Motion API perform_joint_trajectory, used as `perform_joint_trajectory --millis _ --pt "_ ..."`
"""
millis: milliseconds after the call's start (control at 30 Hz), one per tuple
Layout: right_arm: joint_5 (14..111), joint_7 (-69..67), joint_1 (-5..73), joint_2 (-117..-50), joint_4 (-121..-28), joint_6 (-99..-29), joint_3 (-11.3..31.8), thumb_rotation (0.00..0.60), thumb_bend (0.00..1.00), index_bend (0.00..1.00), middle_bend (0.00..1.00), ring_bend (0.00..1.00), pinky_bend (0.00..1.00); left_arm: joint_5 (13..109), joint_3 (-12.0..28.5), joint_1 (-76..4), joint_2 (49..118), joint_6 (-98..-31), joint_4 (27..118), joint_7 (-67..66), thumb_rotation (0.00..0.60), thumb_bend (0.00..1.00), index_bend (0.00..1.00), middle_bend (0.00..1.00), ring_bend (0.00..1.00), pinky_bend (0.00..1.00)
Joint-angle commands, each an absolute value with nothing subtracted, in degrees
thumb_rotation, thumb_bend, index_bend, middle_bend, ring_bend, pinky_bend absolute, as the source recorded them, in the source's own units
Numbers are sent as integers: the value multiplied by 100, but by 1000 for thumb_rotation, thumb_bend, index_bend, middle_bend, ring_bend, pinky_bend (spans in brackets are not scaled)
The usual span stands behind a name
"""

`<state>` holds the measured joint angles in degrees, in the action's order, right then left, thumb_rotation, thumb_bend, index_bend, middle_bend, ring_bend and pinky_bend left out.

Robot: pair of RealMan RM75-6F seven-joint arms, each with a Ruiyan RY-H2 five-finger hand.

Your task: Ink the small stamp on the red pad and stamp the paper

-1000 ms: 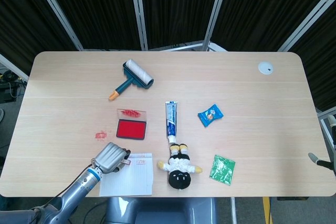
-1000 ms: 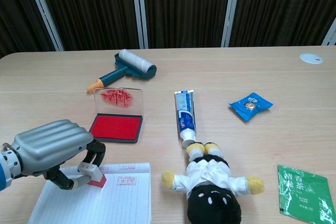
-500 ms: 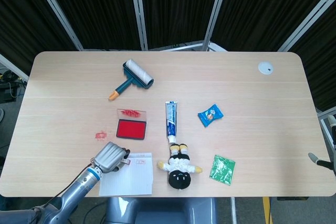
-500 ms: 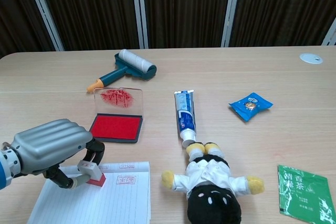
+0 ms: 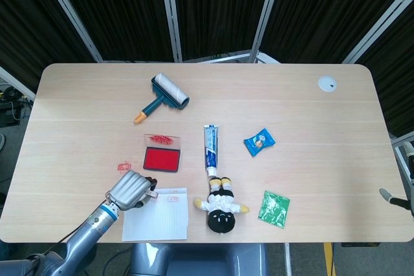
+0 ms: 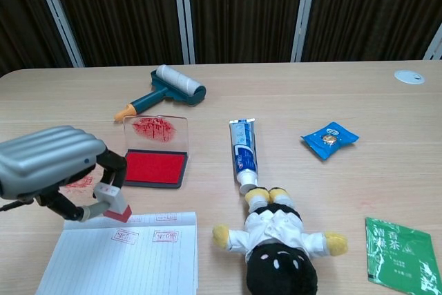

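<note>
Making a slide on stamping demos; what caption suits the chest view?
Left hand holds the small stamp just above the paper, two red prints visible, ink pad open behind.

left hand [image 6: 52,167] has lifted the small stamp [image 6: 112,200] up off the paper [image 6: 131,260] and pulled back toward the red pad [image 6: 153,168]; there's now a second red print [image 6: 124,236] beside the first one

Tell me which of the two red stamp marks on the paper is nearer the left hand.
The left-side mark, just below the stamp the left hand holds; the other mark sits further right.
</note>
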<state>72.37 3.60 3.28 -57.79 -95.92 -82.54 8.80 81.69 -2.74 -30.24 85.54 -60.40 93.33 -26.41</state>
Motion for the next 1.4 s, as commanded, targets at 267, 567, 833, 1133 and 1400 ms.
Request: perform_joint_trajectory --millis 267,567,833,1133,1400 --pt "7292 383 311 -5771 -9638 -8293 858 600 0 0 0 0 0 7788 103 -3006 8007 -6117 9481 -2057 600 448 632 576 826 884" --pt "7263 472 336 -5809 -9618 -8251 850 600 0 0 0 0 0 7336 197 -3078 8179 -5704 8700 -1665 600 448 631 576 825 883" --pt "7194 556 373 -5865 -9564 -8188 856 600 0 0 0 0 0 7136 270 -3177 8490 -5381 7973 -1350 600 448 628 575 826 883" --pt "7152 603 394 -5904 -9522 -8151 859 600 0 0 0 0 0 7091 303 -3241 8807 -5219 7434 -1137 600 449 627 576 824 883" --pt "7134 605 394 -5907 -9513 -8145 861 600 0 0 0 0 0 7087 298 -3239 8907 -5219 7251 -1144 600 448 623 569 821 882"
